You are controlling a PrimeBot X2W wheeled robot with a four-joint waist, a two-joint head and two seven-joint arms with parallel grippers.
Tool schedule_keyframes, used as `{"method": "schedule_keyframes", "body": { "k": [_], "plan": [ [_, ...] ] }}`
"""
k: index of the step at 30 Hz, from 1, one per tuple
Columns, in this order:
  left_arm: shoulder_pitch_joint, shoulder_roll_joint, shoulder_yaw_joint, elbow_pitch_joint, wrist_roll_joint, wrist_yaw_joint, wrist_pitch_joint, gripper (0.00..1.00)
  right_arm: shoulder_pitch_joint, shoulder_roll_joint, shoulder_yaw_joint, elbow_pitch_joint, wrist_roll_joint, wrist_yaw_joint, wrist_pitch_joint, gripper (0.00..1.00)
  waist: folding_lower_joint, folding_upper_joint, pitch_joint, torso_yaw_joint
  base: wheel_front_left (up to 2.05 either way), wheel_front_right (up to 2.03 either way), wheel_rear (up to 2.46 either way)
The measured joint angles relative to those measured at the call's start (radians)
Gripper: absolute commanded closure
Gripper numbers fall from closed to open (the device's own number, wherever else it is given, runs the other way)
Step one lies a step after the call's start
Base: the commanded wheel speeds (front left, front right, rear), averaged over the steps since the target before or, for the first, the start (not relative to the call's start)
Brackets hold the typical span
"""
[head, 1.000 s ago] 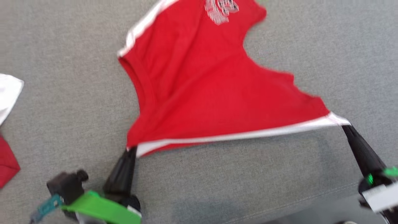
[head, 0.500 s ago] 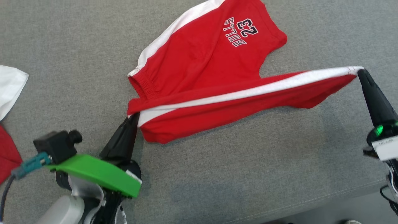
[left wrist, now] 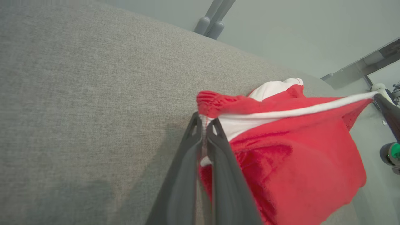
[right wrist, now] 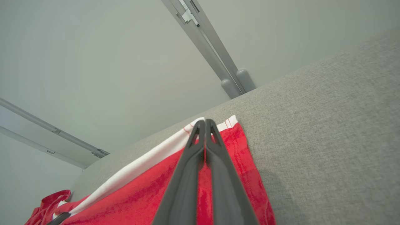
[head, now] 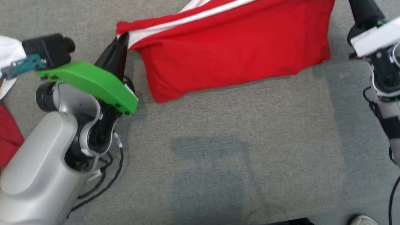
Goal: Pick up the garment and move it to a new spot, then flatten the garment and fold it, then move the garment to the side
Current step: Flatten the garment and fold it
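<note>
Head view: the red shorts [head: 237, 47] hang stretched between the two arms, over the far part of the grey fabric-covered counter [head: 218, 140], with the white stripe along their top edge.

Left wrist view: the left jaws are pinched tight on the waistband corner, beside the gathered elastic.

Right wrist view: the right jaws are closed flat on the hemmed leg corner at the stripe.

The cloth looks light, limp and unlikely to slip. Corners and stitched seams should give the surest hold. No writing can be read.

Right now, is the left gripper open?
No, the left gripper is shut on a corner of the red shorts.
</note>
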Motion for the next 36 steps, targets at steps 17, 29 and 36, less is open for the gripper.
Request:
{"method": "schedule_keyframes", "body": {
  "k": [17,29,36],
  "plan": [
    [-0.241,-0.124,-0.041,0.38,0.02,-0.081,0.016,1.0,-0.315,0.065,0.105,0.438,-0.119,0.0,-0.068,1.0,0.0001,0.0,0.057,0.083,0.0,0.0,0.0],
    [-0.295,-0.17,-0.049,0.469,0.02,-0.108,0.009,0.44,-0.383,0.037,0.156,0.528,-0.129,0.001,-0.122,1.0,0.0001,0.0,0.064,0.078,0.0,0.0,0.0],
    [-0.3,-0.178,-0.031,0.494,0.011,-0.108,-0.015,0.0,-0.427,0.055,0.193,0.593,-0.17,0.0,-0.153,0.0,0.0001,0.0,0.06,0.081,0.0,0.0,0.0]
  ]
}}
